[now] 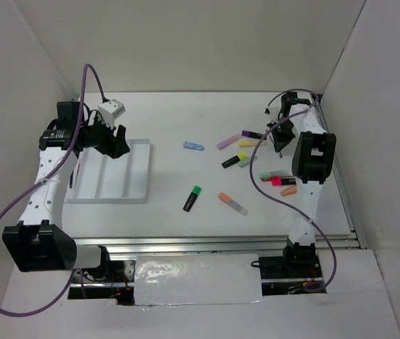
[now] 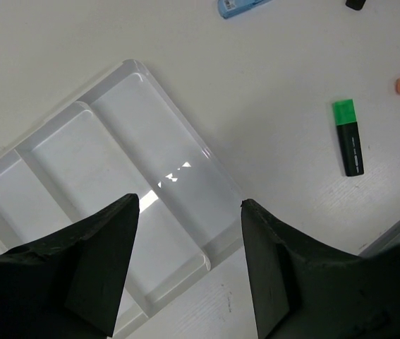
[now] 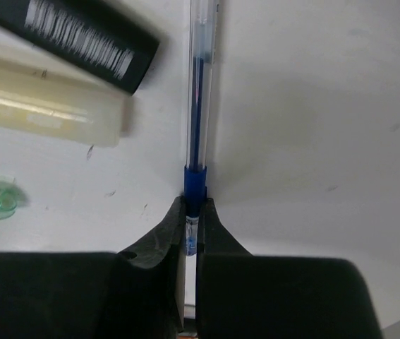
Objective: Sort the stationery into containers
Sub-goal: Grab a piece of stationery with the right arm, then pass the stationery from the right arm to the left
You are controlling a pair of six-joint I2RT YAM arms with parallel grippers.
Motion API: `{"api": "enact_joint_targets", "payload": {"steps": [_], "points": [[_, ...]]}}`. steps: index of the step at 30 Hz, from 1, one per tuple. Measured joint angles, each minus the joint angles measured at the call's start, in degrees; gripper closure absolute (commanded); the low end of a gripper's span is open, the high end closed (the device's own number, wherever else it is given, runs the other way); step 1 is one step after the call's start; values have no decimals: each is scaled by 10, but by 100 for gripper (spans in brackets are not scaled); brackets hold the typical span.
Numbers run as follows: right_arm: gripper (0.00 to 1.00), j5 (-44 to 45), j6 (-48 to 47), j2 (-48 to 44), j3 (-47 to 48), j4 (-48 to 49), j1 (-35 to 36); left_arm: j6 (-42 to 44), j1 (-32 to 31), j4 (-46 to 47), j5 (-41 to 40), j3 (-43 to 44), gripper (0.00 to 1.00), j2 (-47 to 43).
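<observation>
Right gripper (image 3: 191, 215) clamped on blue pen (image 3: 201, 92); left gripper (image 2: 189, 205) released over tray (image 2: 150, 78).
Right fingers pinch the end of the thin clear pen at the far right of the table (image 1: 185, 113), just beside a black marker (image 3: 80, 39) and a pale yellow highlighter (image 3: 44, 109); can't tell if it's lifted. Left jaws stand apart, nothing between them, above the white tray on the left. Green-capped highlighter (image 2: 349, 138), orange highlighter (image 1: 232, 203) and light-blue pen (image 1: 193, 146) lie loose mid-table, outside the tray.
</observation>
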Motion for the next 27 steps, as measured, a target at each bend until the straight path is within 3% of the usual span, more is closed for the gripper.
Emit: {"api": "enact_joint_targets", "payload": {"steps": [10,14,18,23,27], "points": [[100,-93,-3,-180,-156,-29,13,53,-34,38,35,-41,25,-98],[100,-154,2,-302,-213,-31,48,127,-114,62,49,-63,25,-153],[100,-243,12,-391,-314,-34,137,212,-231,72,51,-122,24,-209],[100,-370,22,-397,-402,-44,243,302,-307,48,54,-129,25,-191],[100,-428,20,-397,-410,-59,299,363,-395,17,20,-115,28,-148]]}}
